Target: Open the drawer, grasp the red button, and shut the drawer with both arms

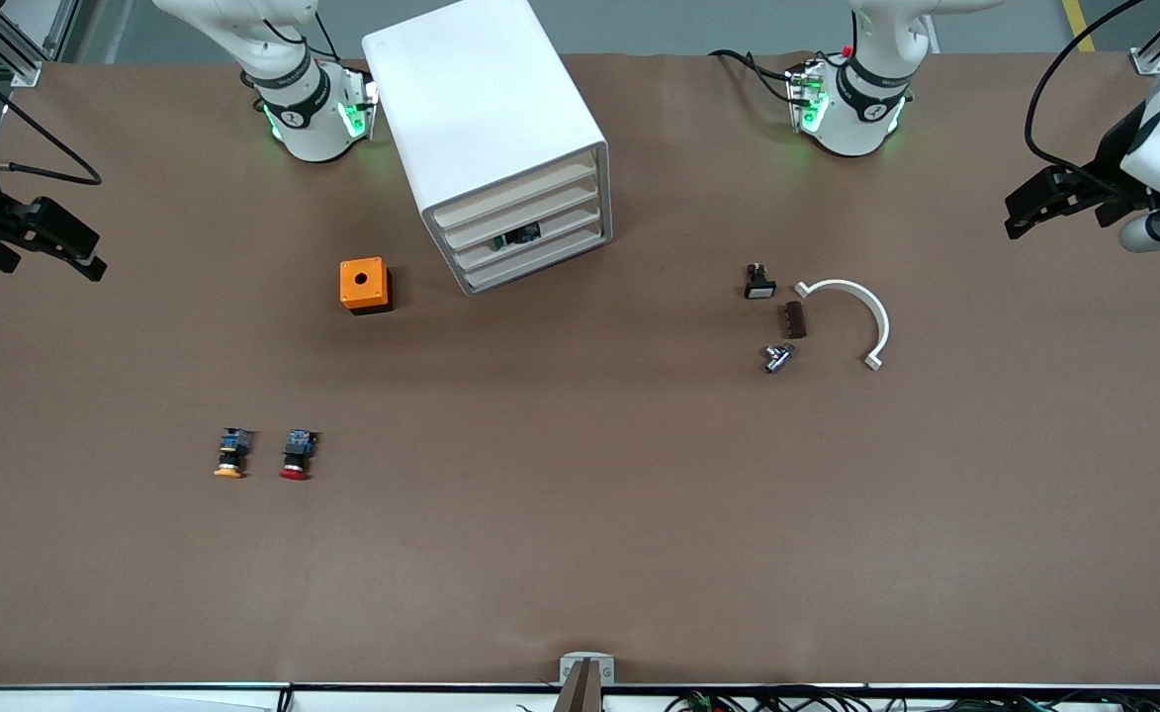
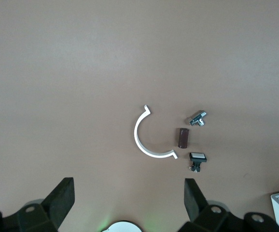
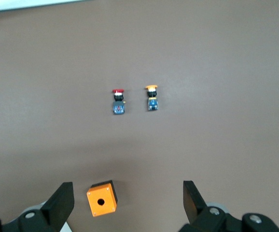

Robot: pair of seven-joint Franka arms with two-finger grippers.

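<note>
The white cabinet (image 1: 486, 119) stands between the arm bases, its four cream drawers (image 1: 530, 225) all pushed in. Something dark shows through the slot of the third drawer from the top (image 1: 518, 235). The red-capped button (image 1: 295, 455) lies on the table nearer to the front camera, toward the right arm's end, and also shows in the right wrist view (image 3: 118, 101). My right gripper (image 1: 55, 237) is open and empty in the air over the right arm's end of the table; in its wrist view (image 3: 127, 198) it is high above the orange cube. My left gripper (image 1: 1034, 203) is open and empty over the left arm's end; its wrist view (image 2: 127, 195) shows the white curved clip, brown block, metal fitting and small black switch below it.
An orange-yellow capped button (image 1: 230, 453) lies beside the red one. An orange cube with a round hole (image 1: 365, 285) sits beside the cabinet. Toward the left arm's end lie a white curved clip (image 1: 861, 311), a brown block (image 1: 795, 319), a metal fitting (image 1: 777, 357) and a small black switch (image 1: 759, 282).
</note>
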